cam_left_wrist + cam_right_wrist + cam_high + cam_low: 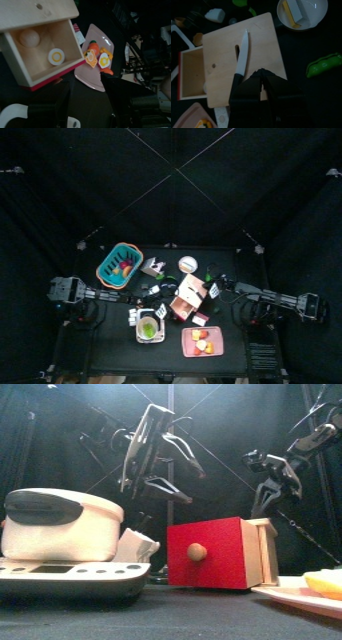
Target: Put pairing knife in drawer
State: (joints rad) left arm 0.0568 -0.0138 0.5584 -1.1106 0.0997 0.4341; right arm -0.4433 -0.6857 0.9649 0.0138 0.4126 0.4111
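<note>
The paring knife (242, 52), white blade and black handle, lies flat on the wooden top of the drawer box (251, 37). My right gripper (262, 75) hovers over the box with its jaws together, and the knife's handle runs just beside and under it. The drawer (40, 50) is pulled open, with a red front (211, 552) and a wooden knob. It holds a wooden egg (28, 36) and a fried egg slice (55, 56). My left arm (144, 444) hangs above the table beside the open drawer. Its gripper shows black at the bottom of its wrist view.
A pink plate (85, 75) of toy food lies beside the drawer. A white appliance (60, 524) stands front left. A teal basket (120, 263) is at the back left. A white bowl (304, 22) and a green pea pod (323, 65) lie past the box.
</note>
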